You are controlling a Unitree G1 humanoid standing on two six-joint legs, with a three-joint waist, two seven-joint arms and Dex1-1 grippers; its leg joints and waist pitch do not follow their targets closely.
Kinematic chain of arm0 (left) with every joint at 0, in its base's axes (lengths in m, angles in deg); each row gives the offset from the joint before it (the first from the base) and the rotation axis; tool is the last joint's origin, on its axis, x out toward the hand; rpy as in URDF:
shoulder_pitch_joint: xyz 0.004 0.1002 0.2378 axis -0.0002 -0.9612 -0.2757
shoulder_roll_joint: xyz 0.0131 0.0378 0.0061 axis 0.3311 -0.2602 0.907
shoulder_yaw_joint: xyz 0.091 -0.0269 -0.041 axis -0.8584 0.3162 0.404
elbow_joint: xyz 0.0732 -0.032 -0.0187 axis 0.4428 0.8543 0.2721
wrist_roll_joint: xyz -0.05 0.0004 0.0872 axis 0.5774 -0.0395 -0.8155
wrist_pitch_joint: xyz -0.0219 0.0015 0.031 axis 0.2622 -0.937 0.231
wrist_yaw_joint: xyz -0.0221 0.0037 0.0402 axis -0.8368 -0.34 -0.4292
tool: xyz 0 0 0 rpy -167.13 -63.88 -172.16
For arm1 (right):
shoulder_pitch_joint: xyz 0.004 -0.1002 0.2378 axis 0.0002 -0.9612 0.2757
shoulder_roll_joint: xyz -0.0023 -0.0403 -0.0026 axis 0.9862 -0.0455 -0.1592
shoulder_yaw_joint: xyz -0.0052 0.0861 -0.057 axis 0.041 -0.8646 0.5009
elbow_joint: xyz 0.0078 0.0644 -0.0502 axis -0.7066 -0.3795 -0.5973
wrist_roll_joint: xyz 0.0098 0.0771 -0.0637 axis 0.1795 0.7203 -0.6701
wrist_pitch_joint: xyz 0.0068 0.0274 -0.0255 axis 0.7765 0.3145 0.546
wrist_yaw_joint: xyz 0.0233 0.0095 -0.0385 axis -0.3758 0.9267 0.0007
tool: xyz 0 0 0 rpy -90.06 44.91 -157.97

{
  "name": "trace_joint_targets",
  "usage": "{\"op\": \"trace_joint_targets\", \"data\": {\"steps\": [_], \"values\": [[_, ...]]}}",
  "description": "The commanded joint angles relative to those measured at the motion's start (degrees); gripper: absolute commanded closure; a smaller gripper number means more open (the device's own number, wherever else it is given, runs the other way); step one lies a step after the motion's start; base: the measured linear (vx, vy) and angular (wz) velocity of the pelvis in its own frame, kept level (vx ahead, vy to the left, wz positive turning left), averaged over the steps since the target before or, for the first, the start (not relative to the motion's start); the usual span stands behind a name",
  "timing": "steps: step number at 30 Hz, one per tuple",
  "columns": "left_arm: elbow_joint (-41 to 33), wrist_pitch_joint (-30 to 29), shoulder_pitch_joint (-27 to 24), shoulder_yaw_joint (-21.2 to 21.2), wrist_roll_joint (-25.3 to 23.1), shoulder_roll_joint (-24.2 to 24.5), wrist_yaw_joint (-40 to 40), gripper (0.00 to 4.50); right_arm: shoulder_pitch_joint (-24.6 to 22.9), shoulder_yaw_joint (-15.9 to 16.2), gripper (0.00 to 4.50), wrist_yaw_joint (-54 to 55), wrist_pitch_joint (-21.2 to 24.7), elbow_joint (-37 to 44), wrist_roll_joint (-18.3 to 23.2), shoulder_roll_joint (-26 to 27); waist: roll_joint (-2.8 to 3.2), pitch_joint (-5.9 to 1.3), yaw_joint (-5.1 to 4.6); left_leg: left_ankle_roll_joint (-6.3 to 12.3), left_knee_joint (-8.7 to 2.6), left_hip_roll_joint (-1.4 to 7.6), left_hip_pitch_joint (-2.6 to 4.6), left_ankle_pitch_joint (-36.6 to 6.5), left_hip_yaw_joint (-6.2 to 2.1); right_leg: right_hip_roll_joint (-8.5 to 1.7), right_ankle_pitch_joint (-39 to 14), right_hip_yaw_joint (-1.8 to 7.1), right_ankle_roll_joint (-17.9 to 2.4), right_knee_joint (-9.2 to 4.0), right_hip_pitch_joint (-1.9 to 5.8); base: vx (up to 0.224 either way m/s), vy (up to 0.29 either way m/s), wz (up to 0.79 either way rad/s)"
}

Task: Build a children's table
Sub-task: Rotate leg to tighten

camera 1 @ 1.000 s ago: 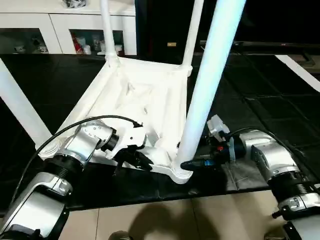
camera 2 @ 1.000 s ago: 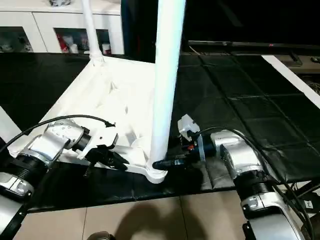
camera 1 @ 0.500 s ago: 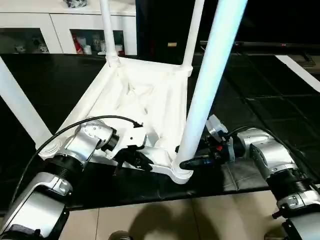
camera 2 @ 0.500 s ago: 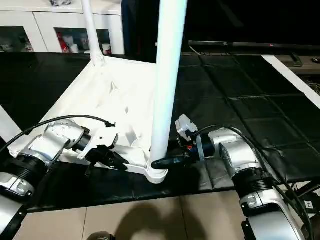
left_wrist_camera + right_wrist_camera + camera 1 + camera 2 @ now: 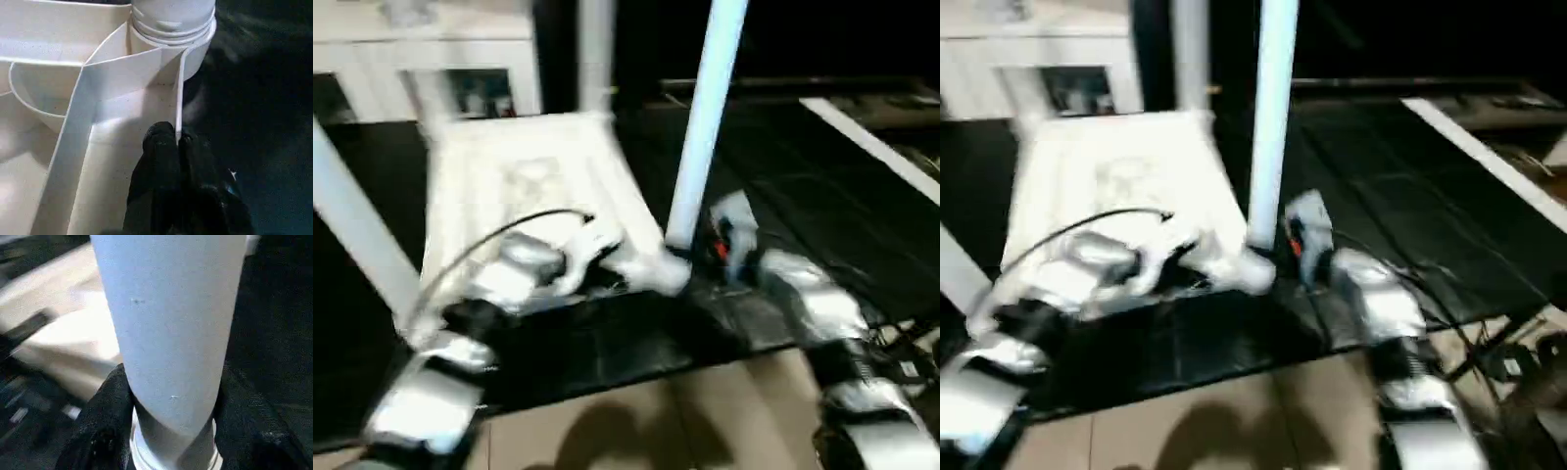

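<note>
table (image 5: 524, 176) inverted, legs up | left gripper (image 5: 177, 142) pinched onto frame rib (image 5: 179, 98) | right gripper (image 5: 171, 396) clasps near leg (image 5: 171, 323) at socket | judged: seating last leg, flip upright remains

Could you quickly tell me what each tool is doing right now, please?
Left tool: shut on the table frame's thin rim.
Right tool: closed around the base of the near table leg.

Children's table (image 5: 524, 176) lies inverted on the black-covered worktable (image 5: 783, 206); cabinet (image 5: 431, 59) stands behind it; legs point upward.
</note>
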Motion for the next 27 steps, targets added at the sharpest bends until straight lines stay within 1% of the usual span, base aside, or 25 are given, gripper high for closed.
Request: {"op": "trace_joint_targets", "data": {"steps": [1, 2, 3, 4, 5, 6, 7, 8, 9, 10, 11, 13, 14, 15, 16, 18, 19, 20, 21, 22, 23, 24, 25, 26, 27], "values": [[-3.0, 0.7, 3.9, 1.1, 3.2, -5.6, 3.9, 4.5, 1.5, 5.1, 2.55, 0.8, 0.4, -1.5, -0.1, 5.5, -0.21, -3.99, 0.61, -0.08, -3.29, 0.1, 0.23, -12.7, 0.07, -3.3, -15.6, 2.28, -9.8, -5.3, 3.01, 0.0, 0.0, 0.0], [-3.2, 0.5, 3.9, 1.2, 3.1, -5.9, 4.4, 4.5, 1.5, 5.8, 2.55, 0.4, -0.3, -1.3, -0.8, 5.6, -0.3, -4.06, 0.61, 0.31, -3.24, 0.1, 0.19, -12.0, 0.14, -3.25, -13.9, 2.32, -10.2, -5.14, 3.09, 0.0, 0.0, 0.0], [-3.3, 0.3, 4.0, 1.3, 3.0, -6.1, 4.6, 4.5, 1.3, 6.4, 2.55, 0.1, -0.9, -1.0, -1.4, 5.6, -0.19, -4.16, 0.76, 0.72, -3.19, 0.09, 0.2, -11.1, 0.18, -3.22, -12.0, 2.34, -10.5, -4.96, 3.18, 0.0, 0.0, 0.0], [-3.6, 0.8, 3.8, 1.0, 2.6, -6.0, 4.5, 4.5, 1.1, 6.7, 2.55, -0.6, -1.5, -0.7, -1.5, 5.6, -0.5, -4.23, 0.76, 1.5, -3.15, 0.14, 0.01, -9.5, 0.21, -3.08, -8.3, 2.35, -11.2, -4.56, 3.33, 0.0, 0.0, 0.0], [-3.7, 0.7, 3.8, 1.0, 2.5, -6.0, 4.6, 4.5, 1.0, 6.7, 2.55, -0.5, -1.5, -0.7, -1.6, 5.6, -0.34, -4.27, 0.85, 2.17, -3.12, 0.1, -0.08, -8.2, 0.21, -3.04, -5.7, 2.3, -11.8, -4.27, 3.48, 0.0, 0.0, 0.0], [-5.7, 0.0, 2.9, 0.5, 1.8, -5.7, 4.6, 4.5, -0.1, 7.0, 2.02, -0.7, -2.5, 0.6, -2.2, 5.9, -0.41, -4.25, 0.85, 2.6, -3.12, 0.23, 0.0, -7.8, 0.23, -3.1, -4.3, 2.28, -12.4, -4.11, 3.48, 0.0, 0.0, 0.0], [-6.6, -0.1, 2.4, 0.4, 1.6, -5.4, 4.6, 4.5, -0.9, 7.5, 2.02, -2.0, -3.0, 1.4, -2.2, 5.6, -0.4, -4.23, 0.86, 2.79, -3.08, 0.18, -0.01, -7.8, 0.27, -3.13, -4.1, 2.28, -12.6, -4.14, 3.49, 0.0, 0.0, 0.0], [-7.0, -0.2, 2.2, 0.3, 1.6, -5.3, 4.6, 4.5, -1.3, 7.8, 1.89, -2.7, -3.1, 1.7, -2.1, 5.4, -0.35, -4.13, 0.91, 3.0, -3.13, 0.24, 0.03, -8.1, 0.3, -3.13, -4.4, 2.28, -12.6, -4.24, 3.47, 0.0, 0.0, 0.0], [-7.3, -0.4, 2.0, 0.3, 1.6, -5.3, 4.7, 4.5, -1.4, 7.9, 1.83, -2.9, -3.1, 1.9, -2.1, 5.4, -0.4, -4.15, 0.93, 3.08, -3.14, 0.24, 0.1, -8.4, 0.32, -3.18, -4.9, 2.31, -12.6, -4.28, 3.5, 0.0, 0.0, 0.0], [-7.8, 0.5, 1.5, -0.4, 1.4, -4.7, 3.4, 4.5, -2.0, 7.9, 1.71, -3.4, -3.3, 2.3, -1.7, 5.0, -0.26, -4.09, 0.97, 3.02, -3.19, 0.32, 0.21, -8.8, 0.33, -3.18, -5.5, 2.33, -12.6, -4.38, 3.36, 0.0, 0.0, 0.0], [-7.8, 0.5, 1.5, -0.4, 1.4, -4.7, 3.4, 4.5, -2.0, 7.9, 1.71, -3.4, -3.3, 2.3, -1.7, 5.0, -0.32, -4.04, 0.95, 3.01, -3.22, 0.32, 0.17, -9.1, 0.33, -3.15, -5.8, 2.32, -12.6, -4.45, 3.42, 0.0, 0.0, 0.0], [-8.6, 0.7, 0.6, -1.1, 1.4, -3.7, 1.6, 4.5, -3.1, 7.5, 1.45, -4.5, -4.6, 2.8, -1.3, 4.0, -0.2, -3.99, 0.93, 2.71, -3.28, 0.34, 0.19, -9.8, 0.31, -3.19, -6.8, 2.35, -12.3, -4.52, 3.41, 0.0, 0.0, 0.0], [-9.0, 0.7, 0.1, -1.4, 1.6, -2.8, -0.1, 4.5, -3.6, 7.0, 1.45, -5.1, -5.7, 2.8, -1.2, 3.1, -0.06, -3.98, 0.94, 2.57, -3.3, 0.36, 0.19, -10.1, 0.3, -3.23, -7.1, 2.37, -12.2, -4.55, 3.38, 0.0, 0.0, 0.0], [-9.3, 1.1, -0.4, -1.9, 1.7, -1.8, -1.9, 4.5, -4.0, 6.6, 1.34, -5.6, -7.2, 2.7, -1.4, 2.3, 0.2, -3.97, 0.95, 2.44, -3.33, 0.37, 0.21, -10.5, 0.27, -3.23, -7.3, 2.38, -12.1, -4.62, 3.38, 0.0, 0.0, 0.0], [-9.3, 1.2, -0.4, -2.0, 1.7, -1.7, -2.1, 4.5, -4.1, 6.5, 1.2, -5.6, -7.3, 2.7, -1.4, 2.2, 0.07, -4.01, 0.96, 2.34, -3.34, 0.44, 0.22, -10.7, 0.25, -3.32, -7.3, 2.4, -12.0, -4.65, 3.38, 0.0, 0.0, 0.0], [-9.8, 2.4, -1.2, -3.0, 1.8, 0.5, -6.1, 4.5, -5.1, 5.4, 0.97, -8.1, -9.4, 3.4, -0.7, 0.2, 0.14, -3.97, 0.83, 2.31, -3.36, 0.41, 0.32, -11.2, 0.3, -3.11, -6.9, 2.41, -12.5, -4.62, 3.29, 0.0, 0.0, 0.0], [-9.7, 3.1, -1.6, -3.3, 1.9, 1.7, -8.0, 4.5, -5.8, 4.7, 0.97, -10.2, -9.9, 4.3, 0.3, -0.9, 0.15, -4.01, 0.97, 2.39, -3.36, 0.46, 0.38, -11.4, 0.25, -3.19, -6.9, 2.38, -12.6, -4.64, 3.3, 0.0, 0.0, 0.0], [-9.6, 4.3, -1.8, -3.5, 1.9, 2.6, -9.6, 4.5, -6.2, 4.2, 0.97, -12.1, -9.8, 5.1, 1.2, -2.0, 0.29, -3.89, 1.07, 2.63, -3.41, 0.42, 0.3, -12.0, 0.28, -3.11, -7.2, 2.41, -12.4, -4.82, 3.4, 0.0, 0.0, 0.0], [-9.6, 5.6, -2.1, -3.7, 2.4, 3.6, -11.9, 4.5, -6.7, 3.8, 0.74, -14.4, -9.9, 5.9, 2.1, -3.2, 0.35, -4.0, 1.23, 2.74, -3.4, 0.56, 0.5, -12.1, 0.22, -3.12, -6.5, 2.39, -12.7, -4.73, 3.37, 0.0, 0.0, 0.0], [-9.6, 6.5, -2.3, -3.8, 2.6, 4.1, -13.3, 4.5, -6.9, 3.6, 0.63, -15.8, -10.0, 6.2, 2.6, -3.9, 0.33, -3.97, 1.17, 2.85, -3.37, 0.53, 0.42, -12.1, 0.28, -3.07, -6.1, 2.42, -12.9, -4.62, 3.31, 0.0, 0.0, 0.0], [-9.4, 7.7, -2.3, -3.9, 2.7, 5.0, -14.9, 4.5, -6.9, 3.6, 0.58, -17.2, -9.7, 6.1, 2.6, -5.1, 0.41, -3.99, 1.35, 2.89, -3.41, 0.64, 0.52, -12.0, 0.25, -3.11, -5.9, 2.39, -13.2, -4.56, 3.27, 0.0, 0.0, 0.0], [-9.2, 7.7, -2.4, -4.2, 2.8, 5.9, -16.5, 4.5, -7.0, 3.8, 0.58, -19.3, -10.0, 6.0, 2.6, -6.3, 0.49, -3.99, 1.51, 2.73, -3.42, 0.74, 0.63, -12.1, 0.26, -3.11, -5.8, 2.39, -13.4, -4.48, 3.16, 0.0, 0.0, 0.0], [-9.2, 7.7, -2.4, -4.2, 2.8, 6.0, -16.7, 4.5, -7.0, 3.8, 0.44, -19.6, -10.0, 6.0, 2.6, -6.5, 0.53, -3.93, 1.77, 2.6, -3.43, 0.79, 0.65, -12.3, 0.29, -3.15, -6.0, 2.4, -13.6, -4.47, 3.11, 0.0, 0.0, 0.0], [-9.0, 9.1, -2.4, -4.7, 2.8, 7.3, -19.1, 4.5, -7.1, 3.9, 0.44, -22.6, -9.4, 6.1, 3.3, -7.9, 0.5, -3.96, 1.96, 2.63, -3.44, 0.82, 0.82, -12.6, 0.33, -3.15, -6.2, 2.37, -13.7, -4.55, 3.06, 0.0, 0.0, 0.0], [-9.4, 9.6, -2.6, -5.3, 3.4, 9.1, -23.3, 4.5, -7.4, 4.5, 0.3, -28.4, -8.1, 7.0, 5.1, -10.1, 0.45, -3.99, 2.28, 2.77, -3.4, 0.85, 0.89, -12.8, 0.38, -3.07, -6.0, 2.36, -13.9, -4.51, 3.15, 0.0, 0.0, 0.0]]}}
